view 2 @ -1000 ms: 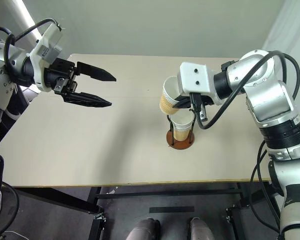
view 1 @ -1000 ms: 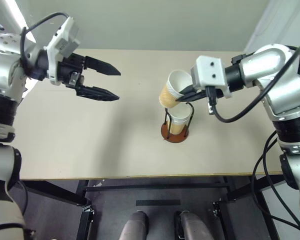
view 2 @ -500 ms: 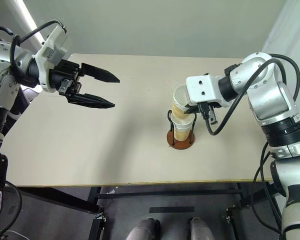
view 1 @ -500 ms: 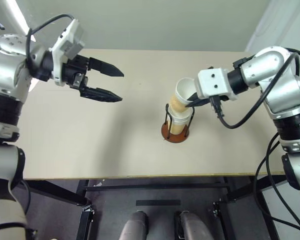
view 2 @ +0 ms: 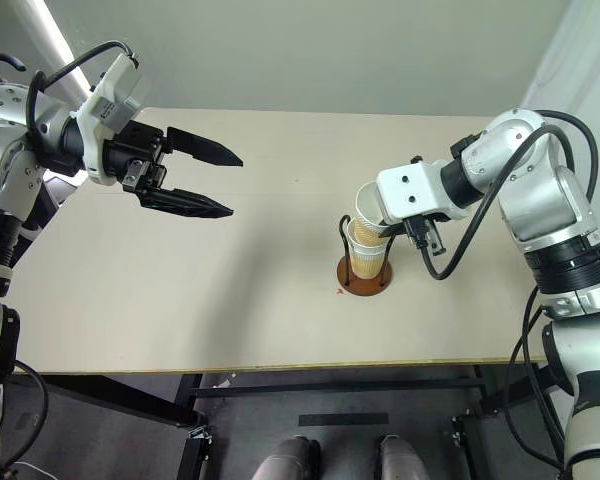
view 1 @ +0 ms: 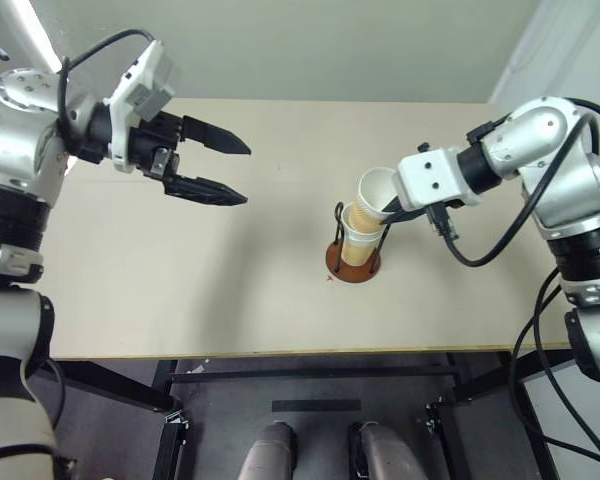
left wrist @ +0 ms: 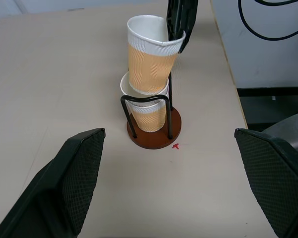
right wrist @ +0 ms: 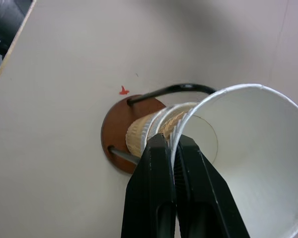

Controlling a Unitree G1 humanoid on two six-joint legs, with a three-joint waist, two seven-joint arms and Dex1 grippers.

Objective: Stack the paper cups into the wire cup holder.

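Our right gripper (right wrist: 172, 144) pinches the top paper cup (left wrist: 150, 60) by its rim; below it, that tilted cup could jam against the wire cup holder (left wrist: 153, 130); our left gripper (view 1: 220, 172) hangs spread wide.

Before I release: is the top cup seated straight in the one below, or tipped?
Tipped. The top cup leans sideways, only its base inside the lower cup, with the right gripper pinching its rim.

Lab test bench: bare beige table (view 1: 180, 280) on black metal frame (view 1: 310, 375), plain walls.

Ribbed paper cups (left wrist: 148, 64) (white, smooth inside); thin black wire cup holder (left wrist: 154, 130); matt tabletop (view 1: 180, 270).
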